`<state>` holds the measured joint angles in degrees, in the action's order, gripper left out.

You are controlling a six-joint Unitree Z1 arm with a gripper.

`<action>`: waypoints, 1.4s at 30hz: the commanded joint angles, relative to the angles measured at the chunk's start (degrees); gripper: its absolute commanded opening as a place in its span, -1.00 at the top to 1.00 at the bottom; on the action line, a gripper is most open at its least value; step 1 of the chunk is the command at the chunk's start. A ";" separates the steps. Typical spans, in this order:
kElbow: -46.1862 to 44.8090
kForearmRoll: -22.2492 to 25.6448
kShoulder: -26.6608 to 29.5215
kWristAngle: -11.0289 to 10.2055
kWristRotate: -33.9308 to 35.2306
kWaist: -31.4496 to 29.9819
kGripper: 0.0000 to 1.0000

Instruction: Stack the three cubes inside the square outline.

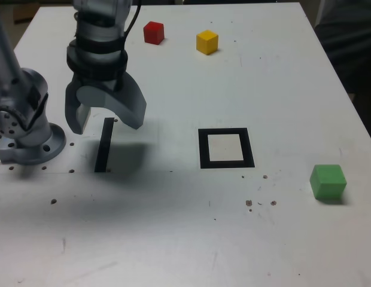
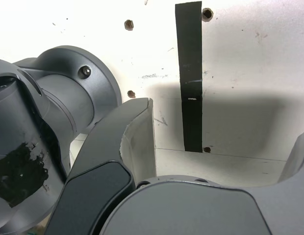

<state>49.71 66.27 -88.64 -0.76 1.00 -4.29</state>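
On the white table [image 1: 245, 239], speckled with small dark marks, the exterior view shows the square outline [image 1: 226, 147] near the centre, its sides square to the table edges. The red cube [image 1: 154, 32] and yellow cube [image 1: 207, 42] sit at the far side; the green cube [image 1: 328, 181] lies toward the exterior view's right. The gripper [image 1: 106, 122] hangs pointing down, fingers spread and empty, over a black strip [image 1: 104, 145].

Close in, the wrist view shows only that strip [image 2: 191, 73], screw holes, and the arm's base [image 2: 54, 112]; no cubes appear.

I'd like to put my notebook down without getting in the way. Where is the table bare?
The near strip in the exterior view, below the square outline and green cube, is bare. So is the stretch between the outline and the yellow cube. Avoid the exterior view's left: the open gripper hangs over the black strip there.
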 commanded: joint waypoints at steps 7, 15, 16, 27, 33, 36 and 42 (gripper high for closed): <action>0.98 1.22 1.56 -1.92 -1.12 0.24 -1.00; 3.92 6.18 1.48 -4.16 -6.96 6.07 -1.00; 4.28 6.46 1.36 -4.28 -8.40 7.22 -1.00; 8.43 6.64 -0.36 -7.65 -23.53 21.28 -1.00; 12.22 6.56 -1.69 -9.49 -32.57 29.00 -1.00; 14.72 6.62 -2.91 -10.19 -36.40 32.98 -1.00; 20.15 6.68 -6.73 -10.49 -43.66 41.64 -1.00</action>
<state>68.80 72.76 -94.58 -11.08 -41.55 35.89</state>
